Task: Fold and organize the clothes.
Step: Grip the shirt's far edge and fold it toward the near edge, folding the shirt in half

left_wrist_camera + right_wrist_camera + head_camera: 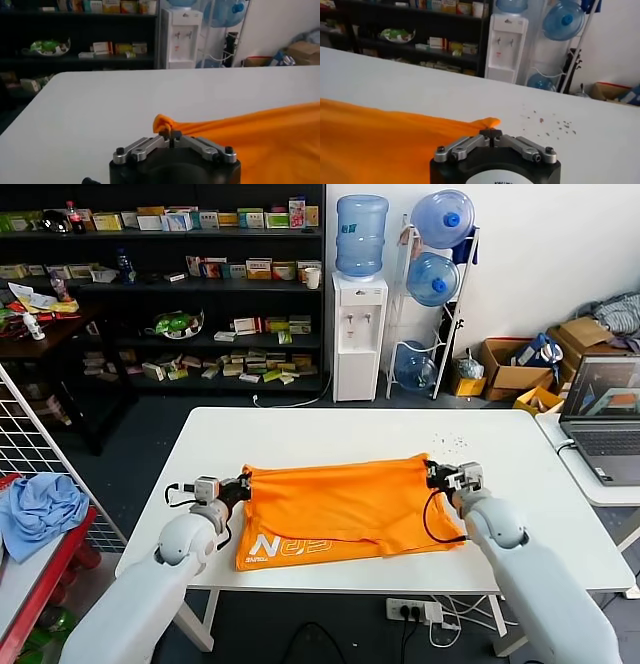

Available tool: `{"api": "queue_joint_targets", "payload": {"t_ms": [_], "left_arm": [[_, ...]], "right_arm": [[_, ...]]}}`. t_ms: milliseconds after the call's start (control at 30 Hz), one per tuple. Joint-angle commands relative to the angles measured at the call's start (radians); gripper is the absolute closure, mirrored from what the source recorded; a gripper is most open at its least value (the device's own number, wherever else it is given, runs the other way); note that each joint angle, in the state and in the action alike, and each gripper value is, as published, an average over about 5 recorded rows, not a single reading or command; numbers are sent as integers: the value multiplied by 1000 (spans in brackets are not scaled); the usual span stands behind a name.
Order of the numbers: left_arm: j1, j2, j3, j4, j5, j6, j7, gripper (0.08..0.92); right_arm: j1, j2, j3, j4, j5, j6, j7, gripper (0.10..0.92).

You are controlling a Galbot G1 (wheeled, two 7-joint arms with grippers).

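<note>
Left gripper (243,484) is clamped down on the far left corner of the orange T-shirt (345,509), about midway along the left side of the white table (320,434). From the left wrist camera you can see a little knot of orange fabric (164,122) bunched up right at the closed fingertips (172,134), with the rest of the shirt running away from it across the tabletop.

Moving right, the shirt itself lies pretty much flat in the middle of the table, closer to the near edge than the far one. It's stretched between the two grippers, so its far edge runs almost straight from one to the other. White lettering (290,546) shows on the near left part, close to the near edge. The near edge of the shirt looks a bit wrinkled and folded over.

Right gripper (437,475) is pinched tight on the far right corner of the shirt, roughly level with the left one. In the right wrist view a pointed tip of orange (487,121) pokes out just past the closed fingertips (491,133). There's a scatter of small dark specks (447,440) on the table just beyond that corner.

Off the right edge sits a laptop (603,419) on another table.
</note>
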Motion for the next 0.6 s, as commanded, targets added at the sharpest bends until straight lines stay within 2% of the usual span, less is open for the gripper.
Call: {"api": "queue_joint_targets", "payload": {"t_ms": [33, 200, 433, 500, 600], "left_arm": [[220, 72, -14, -228, -4, 7, -20, 903], [290, 47, -27, -257, 40, 8, -25, 903], [337, 47, -36, -277, 83, 7, -59, 899], [337, 39, -41, -264, 102, -20, -69, 885], [336, 29, -53, -254, 116, -65, -64, 819]], "right_arm": [[-252, -124, 64, 291, 24, -76, 85, 901], [-345, -128, 108, 328, 8, -94, 85, 901], [-411, -126, 127, 335, -5, -113, 71, 894], [-410, -118, 122, 330, -11, -109, 71, 876], [-400, -101, 119, 328, -15, -83, 77, 810]]}}
